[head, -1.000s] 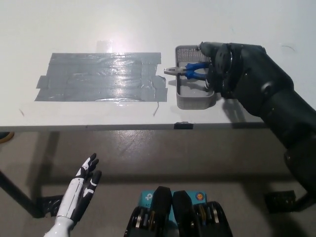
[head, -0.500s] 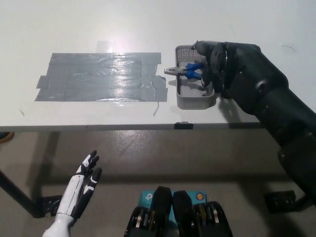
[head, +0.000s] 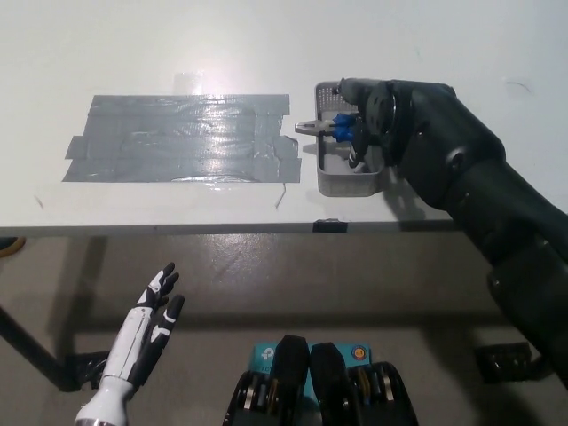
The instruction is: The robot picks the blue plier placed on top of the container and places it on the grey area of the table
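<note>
Blue plier [head: 335, 128] handles under right hand [head: 368, 124]

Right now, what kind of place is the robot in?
Probably a lab or test bench, not a home: a plain white table with a taped grey area, a small grey container holding blue pliers, and a bare concrete-looking floor below.
</note>
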`<state>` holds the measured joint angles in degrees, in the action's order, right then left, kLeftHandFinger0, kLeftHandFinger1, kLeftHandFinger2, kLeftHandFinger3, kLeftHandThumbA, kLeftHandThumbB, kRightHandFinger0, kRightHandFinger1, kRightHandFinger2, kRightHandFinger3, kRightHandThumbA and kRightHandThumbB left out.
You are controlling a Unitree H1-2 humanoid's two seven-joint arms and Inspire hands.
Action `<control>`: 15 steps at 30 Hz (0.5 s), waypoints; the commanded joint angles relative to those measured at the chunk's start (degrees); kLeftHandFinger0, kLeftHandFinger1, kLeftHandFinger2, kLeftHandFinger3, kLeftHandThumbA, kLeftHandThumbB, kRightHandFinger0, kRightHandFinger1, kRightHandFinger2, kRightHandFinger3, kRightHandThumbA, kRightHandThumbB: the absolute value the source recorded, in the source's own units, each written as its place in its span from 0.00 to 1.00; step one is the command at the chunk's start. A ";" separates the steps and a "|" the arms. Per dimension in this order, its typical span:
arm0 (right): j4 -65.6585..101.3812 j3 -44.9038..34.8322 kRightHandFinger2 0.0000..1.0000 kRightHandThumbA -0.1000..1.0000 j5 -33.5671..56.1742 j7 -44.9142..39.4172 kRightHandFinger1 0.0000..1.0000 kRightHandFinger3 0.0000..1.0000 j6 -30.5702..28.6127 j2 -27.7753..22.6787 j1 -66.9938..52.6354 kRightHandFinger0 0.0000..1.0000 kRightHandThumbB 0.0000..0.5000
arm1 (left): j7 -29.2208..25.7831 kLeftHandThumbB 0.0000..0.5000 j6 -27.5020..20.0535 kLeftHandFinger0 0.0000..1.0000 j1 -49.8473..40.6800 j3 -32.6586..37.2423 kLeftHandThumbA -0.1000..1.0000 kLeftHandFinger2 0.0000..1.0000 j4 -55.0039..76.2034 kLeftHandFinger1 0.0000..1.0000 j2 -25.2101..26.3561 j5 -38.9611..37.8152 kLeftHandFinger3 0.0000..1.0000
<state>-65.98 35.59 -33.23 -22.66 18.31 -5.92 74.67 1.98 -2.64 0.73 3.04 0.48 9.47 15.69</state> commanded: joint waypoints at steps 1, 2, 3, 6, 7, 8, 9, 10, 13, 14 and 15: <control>-0.01 -0.82 1.00 1.00 -0.51 2.07 1.00 1.00 -1.63 -0.04 3.62 1.00 0.75 | 0.40 0.15 -0.56 1.00 0.95 0.32 1.00 1.00 1.70 1.00 1.12 0.31 1.00; -0.09 -0.83 1.00 1.00 -0.51 2.11 1.00 1.00 -1.71 -0.07 3.66 1.00 0.75 | 0.39 0.15 -0.57 1.00 1.04 0.34 1.00 1.00 1.65 1.00 1.09 0.32 1.00; -0.88 -0.49 1.00 1.00 -0.82 2.57 1.00 1.00 -2.23 0.10 3.64 1.00 0.77 | 0.58 0.16 -0.02 1.00 1.11 0.31 1.00 1.00 1.85 1.00 1.10 0.22 1.00; -1.71 -0.43 1.00 1.00 -0.90 3.41 1.00 1.00 -2.51 0.32 3.49 1.00 0.73 | 0.67 0.17 0.45 1.00 1.24 0.24 1.00 1.00 2.10 1.00 1.14 0.18 1.00; -1.99 -0.57 1.00 1.00 -0.76 3.77 1.00 1.00 -2.88 0.25 3.32 1.00 0.74 | 0.68 0.16 0.47 1.00 1.26 0.26 1.00 1.00 2.16 1.00 1.13 0.20 1.00; -2.18 -0.62 1.00 1.00 -0.74 3.99 1.00 1.00 -2.85 0.24 3.24 1.00 0.74 | 0.67 0.16 0.49 1.00 1.26 0.27 1.00 1.00 2.25 1.00 1.16 0.28 1.00; -2.37 -0.97 1.00 1.00 -0.42 4.17 1.00 1.00 -2.76 0.23 3.12 1.00 0.74 | 0.52 0.16 0.18 1.00 1.31 0.26 1.00 1.00 2.08 1.00 1.18 0.36 1.00; -2.56 -1.20 1.00 0.99 -0.23 4.35 1.00 1.00 -2.68 0.22 3.06 1.00 0.75 | 0.46 0.15 0.07 1.00 1.42 0.26 1.00 1.00 1.99 1.00 1.21 0.42 1.00; -2.59 -1.77 1.00 0.96 0.03 4.72 1.00 1.00 -2.22 0.08 2.54 1.00 0.73 | 0.36 0.14 -0.04 1.00 1.56 0.37 1.00 1.00 1.83 1.00 1.19 0.66 1.00; -2.60 -1.41 1.00 0.96 -0.38 4.83 1.00 1.00 -2.43 -0.02 2.39 1.00 0.72 | 0.51 0.14 0.27 1.00 1.57 0.41 1.00 1.00 1.99 1.00 1.21 0.66 1.00; -2.90 -1.15 1.00 0.96 -0.63 5.40 1.00 1.00 -3.17 -0.12 2.25 1.00 0.72 | 0.61 0.13 0.36 1.00 1.61 0.46 1.00 1.00 2.09 1.00 1.26 0.69 1.00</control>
<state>-68.66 35.01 -33.16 -20.43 16.93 -5.77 74.55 2.01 -2.53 1.40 3.10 0.53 9.67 15.91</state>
